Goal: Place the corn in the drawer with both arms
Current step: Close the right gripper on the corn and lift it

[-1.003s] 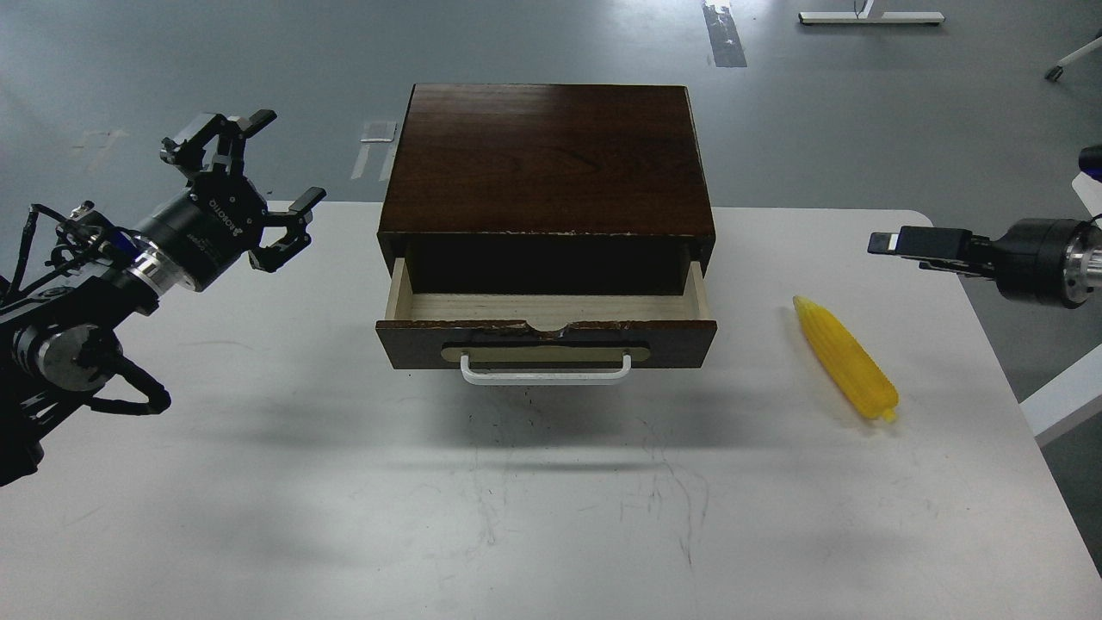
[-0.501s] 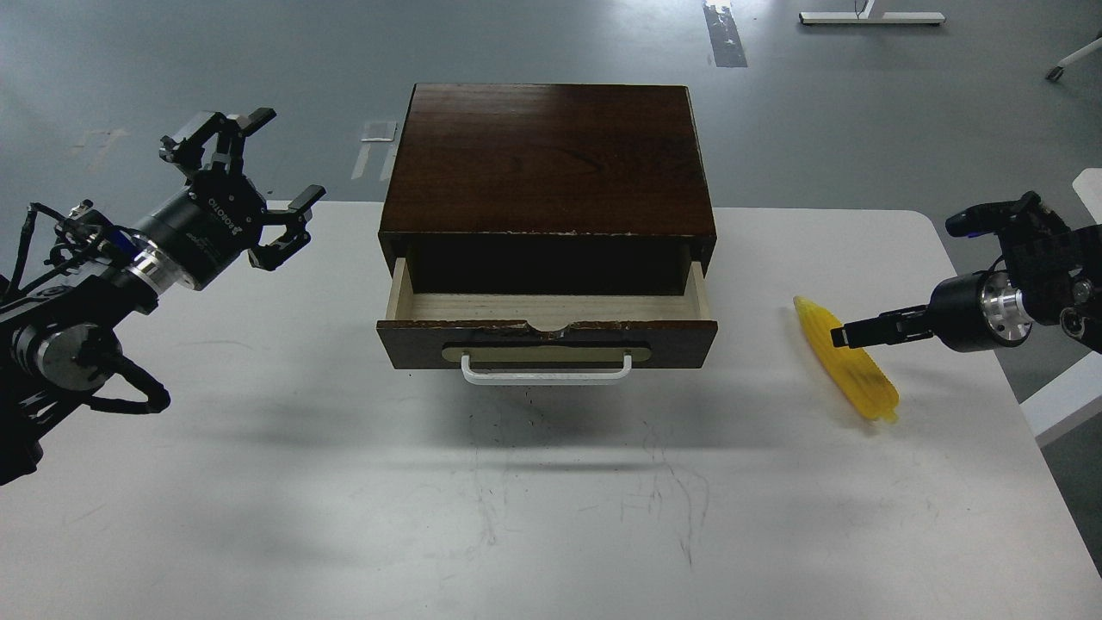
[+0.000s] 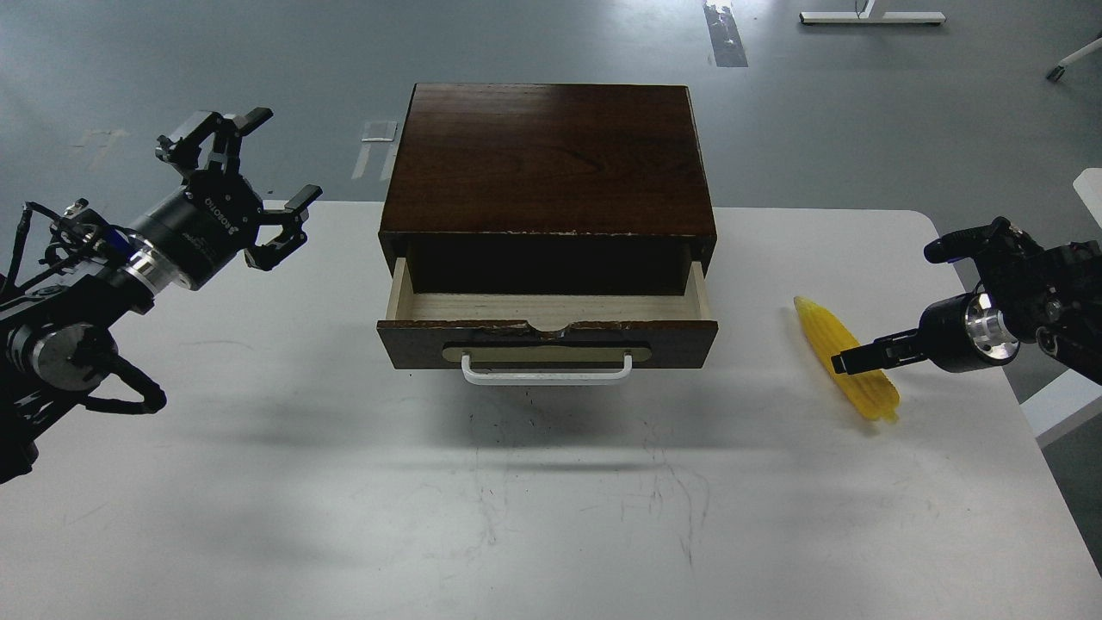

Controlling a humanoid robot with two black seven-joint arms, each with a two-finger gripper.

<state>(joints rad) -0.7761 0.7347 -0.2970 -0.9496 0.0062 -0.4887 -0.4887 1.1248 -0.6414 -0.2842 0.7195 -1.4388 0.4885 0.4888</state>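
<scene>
The yellow corn (image 3: 820,328) lies on the white table (image 3: 551,508), right of the dark brown box (image 3: 549,159). The drawer (image 3: 551,308) is pulled partly open, its pale inside empty, its white handle (image 3: 547,376) facing me. My right gripper (image 3: 842,362) comes in from the right and its tip lies over the middle of the corn. It is seen edge-on as one thin dark bar, so its fingers cannot be told apart. My left gripper (image 3: 283,155) is open and empty, held above the table's far left, well left of the box.
The table's right edge and rounded far corner (image 3: 925,220) lie close behind the right arm. Grey floor with tape marks lies beyond the table. A white table edge (image 3: 1063,400) shows at the far right.
My right gripper came down from above the table's far right to the corn, then slid a little lower along it. The corn, drawer and left arm have hardly moved.
</scene>
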